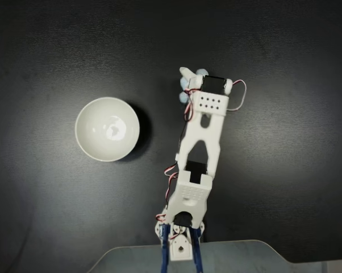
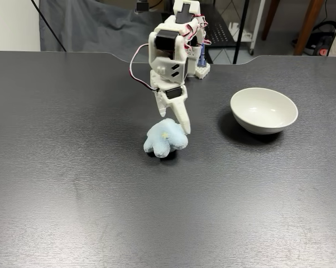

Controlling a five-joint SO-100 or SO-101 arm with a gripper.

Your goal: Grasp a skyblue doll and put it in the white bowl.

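Observation:
The skyblue doll point(image 2: 163, 140) is a small fuzzy plush resting on the dark table, a little left of centre in a fixed view. My gripper point(image 2: 174, 129) comes down onto it from behind. One white finger point(image 2: 182, 120) lies against the doll's right side; the other finger hangs in view just above the plush. From above, the doll point(image 1: 184, 91) peeks out in pale bits from under the gripper point(image 1: 194, 78), with one fingertip point(image 1: 185, 72) past its edge. The white bowl point(image 2: 263, 118) stands apart to the right, and in the view from above the bowl point(image 1: 83, 114) is left of the arm.
The white arm point(image 1: 200, 148) stretches from its base point(image 1: 181, 242) at the table's edge. A black cloth point(image 2: 90, 25), chair legs and cables lie beyond the far edge. Bare dark tabletop surrounds the bowl and the doll.

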